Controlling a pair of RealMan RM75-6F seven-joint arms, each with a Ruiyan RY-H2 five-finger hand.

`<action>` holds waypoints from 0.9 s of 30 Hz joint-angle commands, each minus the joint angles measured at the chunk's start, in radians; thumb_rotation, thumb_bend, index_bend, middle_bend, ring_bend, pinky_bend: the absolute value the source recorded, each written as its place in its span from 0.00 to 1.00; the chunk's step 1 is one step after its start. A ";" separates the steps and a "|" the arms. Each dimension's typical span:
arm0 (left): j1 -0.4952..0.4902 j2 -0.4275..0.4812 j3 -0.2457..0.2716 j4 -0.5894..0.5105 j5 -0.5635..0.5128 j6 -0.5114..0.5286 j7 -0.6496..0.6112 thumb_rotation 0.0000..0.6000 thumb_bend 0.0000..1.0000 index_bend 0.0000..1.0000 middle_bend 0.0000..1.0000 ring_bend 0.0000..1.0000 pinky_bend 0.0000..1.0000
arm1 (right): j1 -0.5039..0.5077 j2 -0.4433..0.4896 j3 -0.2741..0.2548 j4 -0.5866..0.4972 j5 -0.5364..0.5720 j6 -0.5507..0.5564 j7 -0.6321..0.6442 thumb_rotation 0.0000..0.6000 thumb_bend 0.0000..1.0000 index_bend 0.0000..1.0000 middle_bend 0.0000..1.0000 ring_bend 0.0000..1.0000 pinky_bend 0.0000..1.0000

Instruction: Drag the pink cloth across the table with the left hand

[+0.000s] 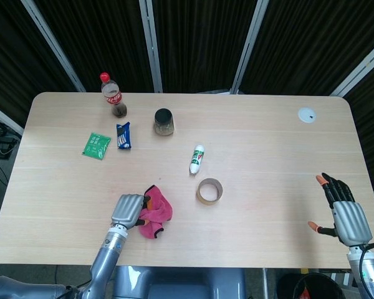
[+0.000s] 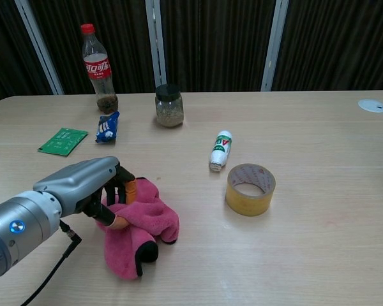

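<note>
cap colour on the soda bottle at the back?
Red. The soda bottle cap shows best in the chest view.

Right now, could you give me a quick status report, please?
Left hand grips pink cloth. Right hand open, idle. Tape roll ahead of cloth.

Silver-grey left hand [image 2: 92, 191], black fingers, orange tips, thin black cable, matching right hand [image 1: 344, 215]
</note>
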 commanded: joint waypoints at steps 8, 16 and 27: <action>0.012 0.049 0.021 0.075 -0.038 -0.015 0.038 1.00 0.62 0.84 0.57 0.49 0.56 | 0.001 0.000 -0.001 0.000 -0.001 -0.002 -0.002 1.00 0.00 0.00 0.00 0.00 0.00; 0.031 0.146 -0.010 0.130 -0.051 -0.019 -0.003 1.00 0.62 0.84 0.57 0.49 0.56 | 0.000 0.000 -0.001 -0.001 -0.001 -0.002 -0.005 1.00 0.00 0.00 0.00 0.00 0.00; 0.052 0.251 -0.067 0.191 -0.102 -0.052 -0.080 1.00 0.62 0.84 0.57 0.49 0.56 | 0.000 -0.003 -0.002 -0.004 -0.004 0.000 -0.018 1.00 0.00 0.00 0.00 0.00 0.00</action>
